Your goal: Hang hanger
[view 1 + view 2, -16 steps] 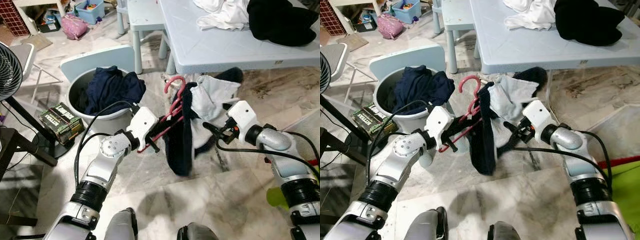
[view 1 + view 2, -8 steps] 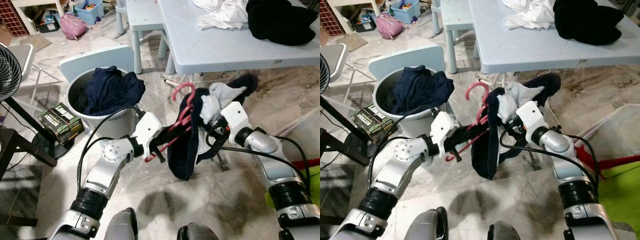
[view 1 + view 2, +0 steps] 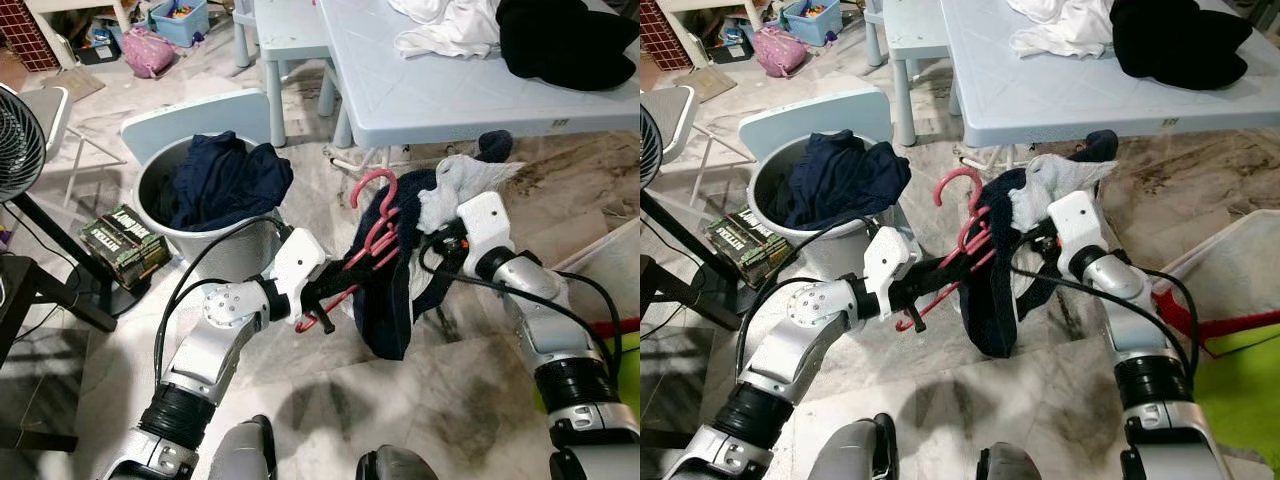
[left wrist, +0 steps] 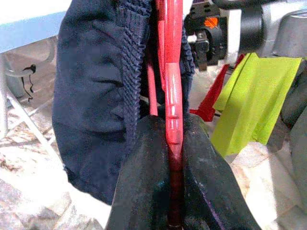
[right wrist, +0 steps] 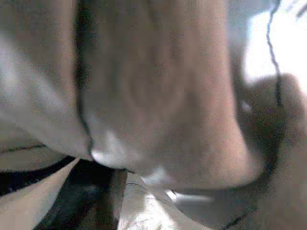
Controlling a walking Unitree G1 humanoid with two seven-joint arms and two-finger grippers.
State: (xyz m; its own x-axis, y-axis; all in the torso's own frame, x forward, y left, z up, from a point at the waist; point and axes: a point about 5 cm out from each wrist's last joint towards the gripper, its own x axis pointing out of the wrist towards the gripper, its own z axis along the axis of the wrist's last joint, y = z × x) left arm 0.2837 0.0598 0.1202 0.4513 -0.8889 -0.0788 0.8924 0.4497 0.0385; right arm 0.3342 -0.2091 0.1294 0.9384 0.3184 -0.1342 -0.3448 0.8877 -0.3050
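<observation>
A red hanger (image 3: 376, 225) is pinched by its lower bar in my left gripper (image 3: 322, 292), which is shut on it; the hook (image 3: 962, 180) points up toward the table. In the left wrist view the red bar (image 4: 172, 96) runs straight out from between the two black fingers (image 4: 144, 187). A navy garment (image 3: 392, 300) hangs over the hanger, and its pale grey part (image 3: 455, 180) is bunched on top. My right gripper (image 3: 436, 243) presses into this cloth from the right. The right wrist view is blurred cloth (image 5: 153, 96) up close.
A grey bucket (image 3: 150, 215) of dark clothes stands to the left, with a box (image 3: 125, 240) and a fan (image 3: 20, 140) beyond it. A light blue table (image 3: 440, 95) with white and black clothes lies ahead. On the right are a white basket (image 3: 1240, 260) and green cloth (image 3: 1240, 375).
My right gripper has moved in toward the hanger, pushing the pale cloth into a bunch over it. My left gripper has carried the hanger a little to the right.
</observation>
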